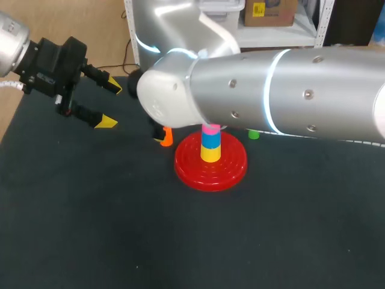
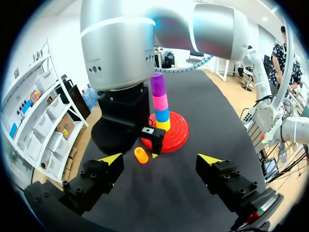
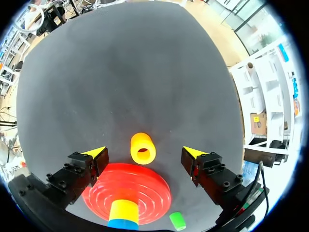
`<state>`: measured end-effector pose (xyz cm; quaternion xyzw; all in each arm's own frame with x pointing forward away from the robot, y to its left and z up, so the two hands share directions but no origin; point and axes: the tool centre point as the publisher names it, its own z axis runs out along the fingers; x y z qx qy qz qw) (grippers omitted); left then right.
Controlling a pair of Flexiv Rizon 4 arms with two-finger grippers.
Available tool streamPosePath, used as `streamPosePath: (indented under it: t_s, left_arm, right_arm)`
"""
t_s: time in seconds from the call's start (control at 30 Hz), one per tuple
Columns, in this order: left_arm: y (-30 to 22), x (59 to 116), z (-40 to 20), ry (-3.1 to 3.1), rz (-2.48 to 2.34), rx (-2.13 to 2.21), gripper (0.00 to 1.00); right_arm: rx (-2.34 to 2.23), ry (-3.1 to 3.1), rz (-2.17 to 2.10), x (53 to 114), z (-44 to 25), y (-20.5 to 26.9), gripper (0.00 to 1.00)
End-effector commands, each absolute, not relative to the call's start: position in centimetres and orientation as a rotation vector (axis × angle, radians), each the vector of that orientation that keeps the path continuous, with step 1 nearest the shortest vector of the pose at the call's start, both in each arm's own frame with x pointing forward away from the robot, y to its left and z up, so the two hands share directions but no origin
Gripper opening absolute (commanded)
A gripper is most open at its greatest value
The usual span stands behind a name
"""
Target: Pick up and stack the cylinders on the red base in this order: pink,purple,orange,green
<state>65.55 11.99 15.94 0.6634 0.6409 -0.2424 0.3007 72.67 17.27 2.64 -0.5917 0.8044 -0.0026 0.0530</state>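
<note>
The red base (image 1: 231, 170) stands mid-table with a stack on its post: yellow, blue, pink (image 2: 161, 102), then purple (image 2: 158, 83) on top. In the head view my right arm (image 1: 289, 90) hides the top of the stack. An orange cylinder (image 3: 143, 148) stands upright beside the base. My right gripper (image 3: 144, 151) hangs over it, open, its fingers either side of the cylinder and clear of it. A green cylinder (image 1: 253, 133) lies behind the base. My left gripper (image 1: 110, 103) is open and holds nothing, off at the table's far left.
The dark table mat (image 1: 90, 229) stretches wide in front of the base. My right arm crosses above the table's back half from the right.
</note>
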Motion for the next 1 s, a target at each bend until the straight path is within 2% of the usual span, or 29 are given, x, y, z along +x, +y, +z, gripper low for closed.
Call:
streamPosePath:
  t_s: [0.03,1.0]
  left_arm:
    - [12.06,65.62,15.87,1.697,-0.645,1.762,1.00]
    - [12.06,65.62,15.87,1.697,-0.645,1.762,1.00]
  right_arm:
    - [-1.800,2.448,-0.012,72.65,2.36,17.30,1.00]
    - [-1.809,2.457,-0.006,72.44,1.61,17.03,1.00]
